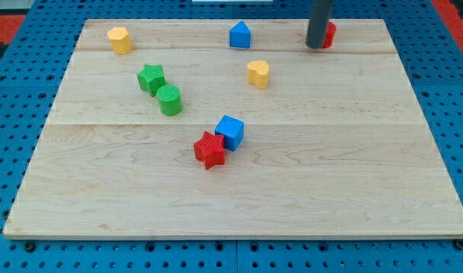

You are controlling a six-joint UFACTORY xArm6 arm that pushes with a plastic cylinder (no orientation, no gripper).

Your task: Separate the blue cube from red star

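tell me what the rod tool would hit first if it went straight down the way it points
My tip already rests at the wooden board, so the board itself; a red block sits right behind it, contact unclear.

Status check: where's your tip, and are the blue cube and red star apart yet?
My tip at the view's top right, by a red block. Blue cube touching red star, mid-board. Yellow block near the path.

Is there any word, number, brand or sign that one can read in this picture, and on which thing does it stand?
None: no text shows anywhere.
The wooden board is bare wood.
The blue cube, the red star and the other blocks carry no marks.
The dark rod above my tip is unmarked.
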